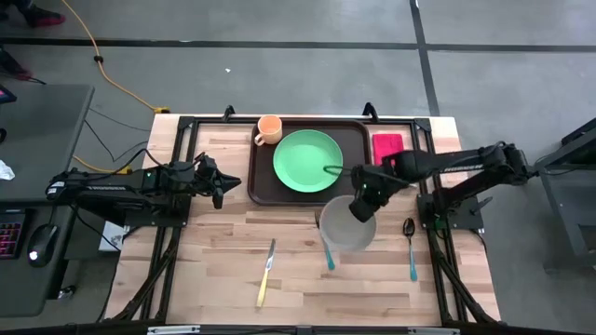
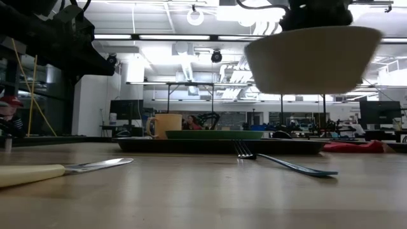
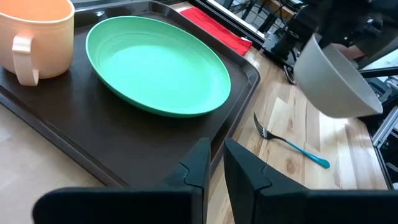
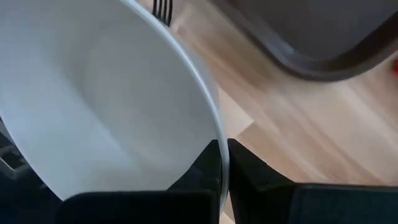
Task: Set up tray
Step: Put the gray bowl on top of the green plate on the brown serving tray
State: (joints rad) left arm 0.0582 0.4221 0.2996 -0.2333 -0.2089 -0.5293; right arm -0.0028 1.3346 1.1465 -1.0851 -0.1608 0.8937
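**Bowl held in the air beside the tray**

The left gripper (image 1: 220, 181) waits just left of the tray (image 1: 264, 191), fingers (image 3: 200, 163) slightly parted, grasping nothing. The brown tray lies at the surface's (image 1: 214, 261) far edge, long axis left to right, carrying an orange mug (image 1: 268, 129) and green plate (image 1: 307, 161). The right gripper (image 1: 361, 195), fingers pinched on a white bowl's (image 1: 349, 225) rim, holds it above a fork (image 1: 325, 244), near the tray's front right corner. A red napkin (image 1: 387, 145) lies right of the tray.

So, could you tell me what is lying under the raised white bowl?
The fork, tines partly hidden, lies on the table beneath the bowl, which the right gripper holds.
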